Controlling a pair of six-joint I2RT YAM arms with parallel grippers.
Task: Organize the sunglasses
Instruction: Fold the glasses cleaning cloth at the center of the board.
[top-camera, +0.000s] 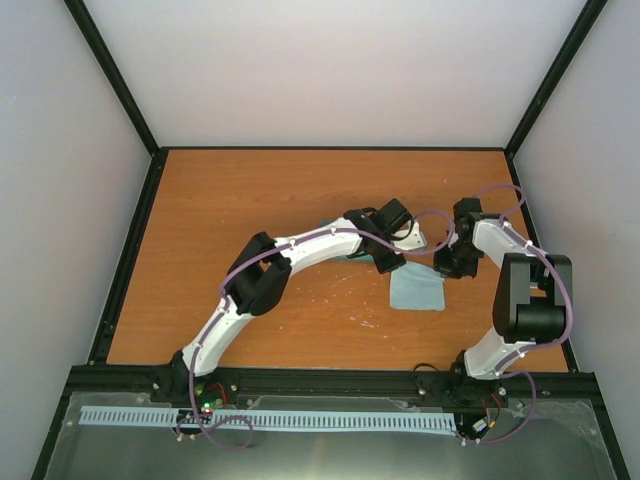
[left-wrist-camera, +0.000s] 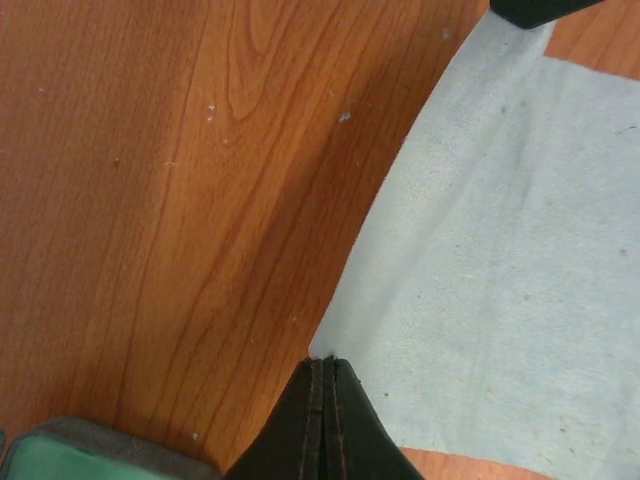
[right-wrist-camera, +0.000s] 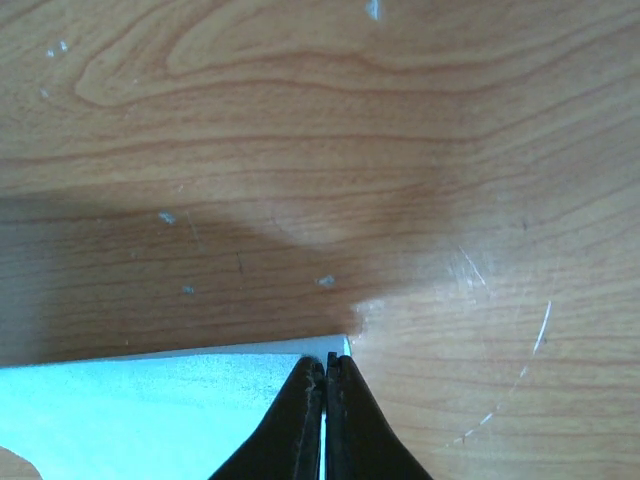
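Left tool (left-wrist-camera: 322, 365) was clamped shut on one corner of the pale blue cloth (left-wrist-camera: 500, 250); right tool (right-wrist-camera: 325, 362) likewise pinched another corner. I saw no sunglasses in any view, poss. hidden under arms. Case (left-wrist-camera: 60, 455) lay near on bench (left-wrist-camera: 150, 200). Rec.: I judged both corners should move together, cloth kept taut, no snatching.

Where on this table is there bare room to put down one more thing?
The whole left part of the table, between the left rail and the left arm, is bare; so is the far strip along the back edge. It is crowded centre-right, where the right arm joins it at the cloth.
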